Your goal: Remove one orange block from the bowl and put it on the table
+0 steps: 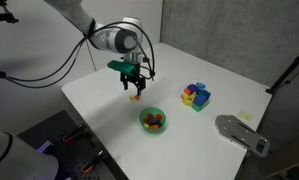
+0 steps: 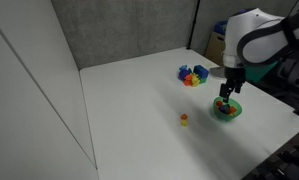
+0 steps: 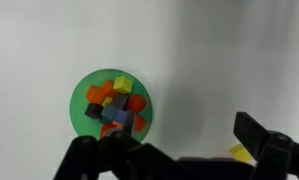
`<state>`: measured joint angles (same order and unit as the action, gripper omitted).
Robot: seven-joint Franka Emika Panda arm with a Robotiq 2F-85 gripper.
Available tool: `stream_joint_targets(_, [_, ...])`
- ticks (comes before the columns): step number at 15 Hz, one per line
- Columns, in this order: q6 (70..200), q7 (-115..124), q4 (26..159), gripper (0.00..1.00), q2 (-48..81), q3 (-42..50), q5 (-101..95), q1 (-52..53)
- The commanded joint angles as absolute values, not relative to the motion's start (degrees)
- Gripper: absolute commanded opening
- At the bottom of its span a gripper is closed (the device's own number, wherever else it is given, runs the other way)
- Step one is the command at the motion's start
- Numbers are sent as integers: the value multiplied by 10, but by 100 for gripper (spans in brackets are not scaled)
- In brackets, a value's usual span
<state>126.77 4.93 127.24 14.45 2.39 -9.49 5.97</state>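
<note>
Wrist view shows the yellow block (image 3: pixel 241 153) as a tiny cube. It lies on the white counter (image 3: pixel 219 50). The round green bowl (image 3: pixel 111 105) holds a heap of little blocks (image 3: pixel 114 100) in orange, red, yellow and dark colours. The yellow block is outside the bowl, just beside one of the fingers (image 3: pixel 257 140). The fingers are spread wide and hold nothing. In an exterior view they hang right above the block, near the bowl.
</note>
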Motion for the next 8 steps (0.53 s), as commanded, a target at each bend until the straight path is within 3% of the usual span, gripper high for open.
stream_joint_targets(1, [1228,35,1348,100,10,19,-36,21])
stream_joint_targets(8, [1134,39,1352,100,-177,19,-45,-6])
